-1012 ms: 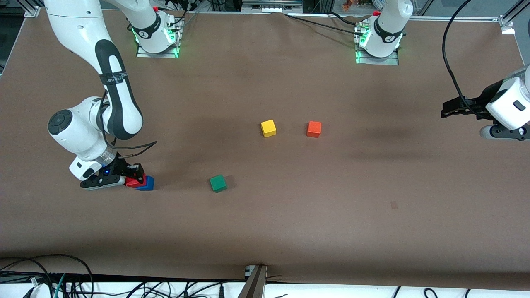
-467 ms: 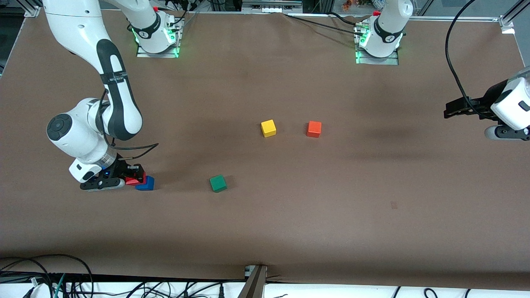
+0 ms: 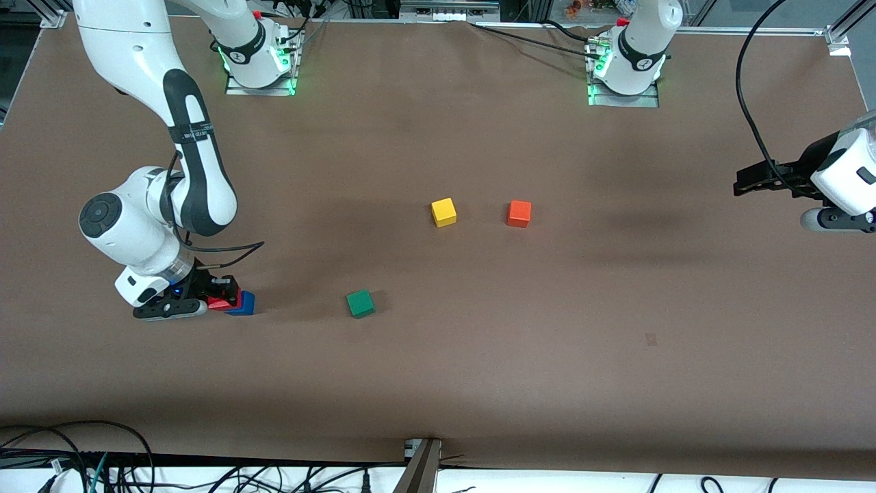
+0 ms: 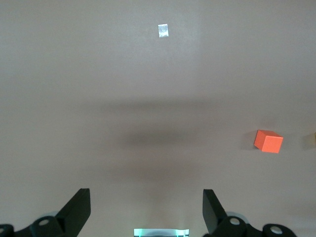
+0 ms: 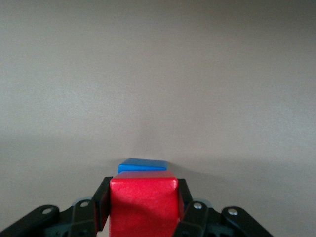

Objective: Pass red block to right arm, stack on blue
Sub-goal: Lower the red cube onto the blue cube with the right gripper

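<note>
Both arms (image 3: 147,55) have glossy white shells with black joint bands and green-lit bases (image 3: 259,65). A black cable (image 3: 222,248) loops at the right arm's wrist, beside a small blue light. Another black cable (image 3: 746,103) trails to the left arm's white wrist.

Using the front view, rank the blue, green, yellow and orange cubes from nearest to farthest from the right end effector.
From the right end effector, shut on the red block:
1. Blue cube, right beside it.
2. Green cube, mid-table.
3. Yellow cube, centre.
4. Orange cube, toward the left arm's end.
</note>
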Controlling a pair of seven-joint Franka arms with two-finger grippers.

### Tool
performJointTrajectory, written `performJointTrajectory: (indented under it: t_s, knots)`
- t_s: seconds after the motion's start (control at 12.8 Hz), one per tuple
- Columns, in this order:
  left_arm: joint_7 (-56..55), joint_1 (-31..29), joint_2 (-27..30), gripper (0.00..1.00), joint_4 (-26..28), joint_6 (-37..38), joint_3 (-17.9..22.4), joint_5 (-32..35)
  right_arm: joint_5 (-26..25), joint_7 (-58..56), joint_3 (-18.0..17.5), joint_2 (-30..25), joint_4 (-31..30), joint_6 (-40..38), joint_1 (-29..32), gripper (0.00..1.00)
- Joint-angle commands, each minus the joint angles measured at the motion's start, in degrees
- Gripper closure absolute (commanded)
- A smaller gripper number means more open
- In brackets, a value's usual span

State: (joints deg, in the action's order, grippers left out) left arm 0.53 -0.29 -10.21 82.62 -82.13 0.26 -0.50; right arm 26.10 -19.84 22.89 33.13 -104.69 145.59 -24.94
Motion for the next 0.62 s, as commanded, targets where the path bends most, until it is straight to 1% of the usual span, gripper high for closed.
performJointTrajectory:
  t_s: [0.0, 0.16, 0.39, 0.55]
  knots:
    - [0.17, -0.68, 0.54, 0.0, 0.52, -0.14, -0.43, -0.91, -2.18, 2.87, 0.4, 1.5, 2.56, -1.1, -0.2, 1.0]
    - [0.18, -0.59, 0.54, 0.0, 0.52, -0.14, -0.43, -0.82, -3.33, 4.19, 0.4, 1.5, 2.65, -1.1, -0.2, 1.0]
    - [0.18, -0.68, 0.54, 0.0, 0.52, -0.14, -0.43, -0.82, -3.33, 4.45, 0.31, 1.59, 2.65, -1.1, -0.29, 1.0]
    - [0.18, -0.68, 0.54, 0.0, 0.52, -0.14, -0.43, -0.82, -3.51, 6.72, 0.31, 1.59, 2.56, -1.71, -0.81, 1.0]
